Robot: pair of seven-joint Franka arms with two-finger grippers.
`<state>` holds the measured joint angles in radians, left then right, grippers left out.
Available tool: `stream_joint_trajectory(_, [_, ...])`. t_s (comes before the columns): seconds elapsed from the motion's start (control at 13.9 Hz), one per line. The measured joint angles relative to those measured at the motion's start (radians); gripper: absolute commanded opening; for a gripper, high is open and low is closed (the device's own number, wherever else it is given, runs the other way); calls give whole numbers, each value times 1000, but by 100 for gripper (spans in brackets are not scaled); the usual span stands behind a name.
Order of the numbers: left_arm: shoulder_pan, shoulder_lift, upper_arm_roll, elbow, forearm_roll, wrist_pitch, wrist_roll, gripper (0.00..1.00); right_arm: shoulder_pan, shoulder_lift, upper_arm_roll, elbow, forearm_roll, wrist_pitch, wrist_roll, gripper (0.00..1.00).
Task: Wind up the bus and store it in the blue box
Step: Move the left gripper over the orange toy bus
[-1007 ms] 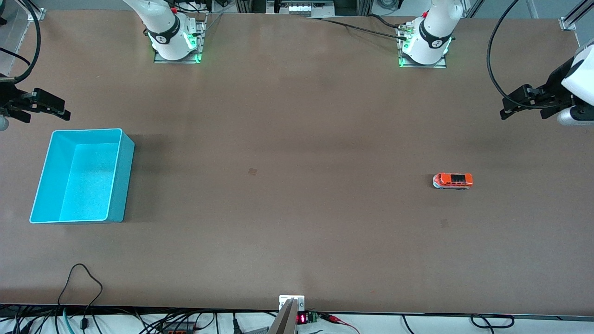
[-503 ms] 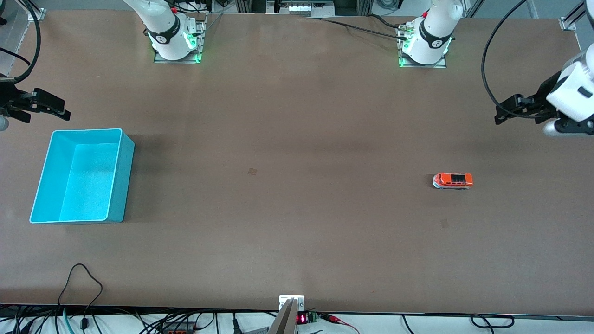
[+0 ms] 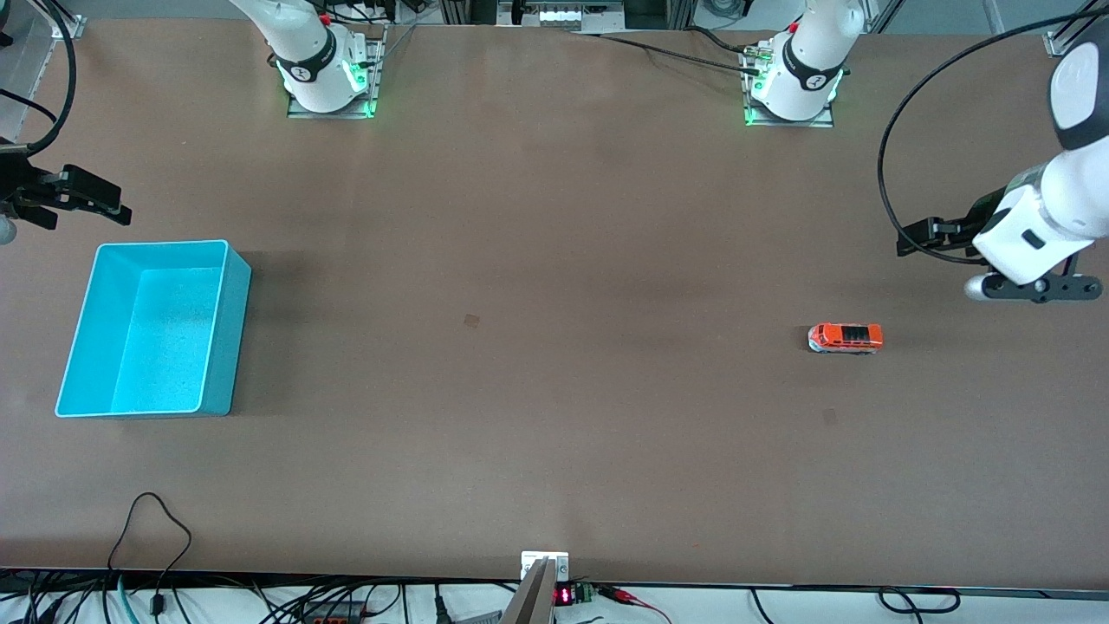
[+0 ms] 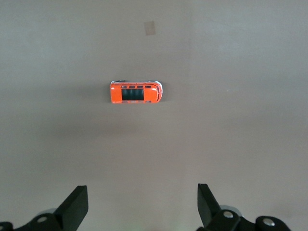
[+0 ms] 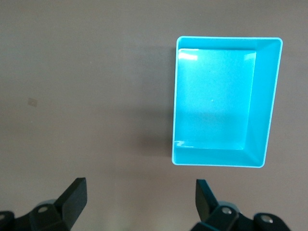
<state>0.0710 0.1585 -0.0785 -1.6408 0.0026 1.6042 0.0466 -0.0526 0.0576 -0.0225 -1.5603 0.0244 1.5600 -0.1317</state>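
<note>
Two pincers hang with fingers spread wide and nothing in them — the left pincer [image 4: 142, 206] over bare bench [image 3: 554, 347] near the bus [image 3: 846, 338], the right pincer [image 5: 140, 202] near the blue box [image 3: 154, 329]. The bus stands on its wheels toward the left arm's end, long axis running along the bench's length; the front and left wrist views show its dark roof panels plainly, and no writing is readable.

The bus [image 4: 136, 92] stands on its wheels on the brown table [image 4: 240, 144], orange roof with dark panels facing up. The left gripper [image 4: 143, 207] hovers above the table, apart from the bus, its two fingers [image 4: 77, 204] wide apart and empty. A small pale patch [image 4: 150, 28] lies on the table near the bus.
</note>
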Motion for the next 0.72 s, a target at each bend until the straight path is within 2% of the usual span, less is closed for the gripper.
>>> stream_joint_trajectory(0.36, [78, 120, 2, -36, -6, 85, 383, 100, 0, 0, 0, 0, 0, 0, 0, 100])
stream_joint_trajectory(0.5, [74, 134, -3, -74, -6, 129, 484, 100, 0, 0, 0, 0, 0, 0, 0, 100])
stream_joint_trajectory(0.72, [70, 137, -6, -169, -7, 261, 670, 100, 0, 0, 0, 0, 0, 0, 0, 100])
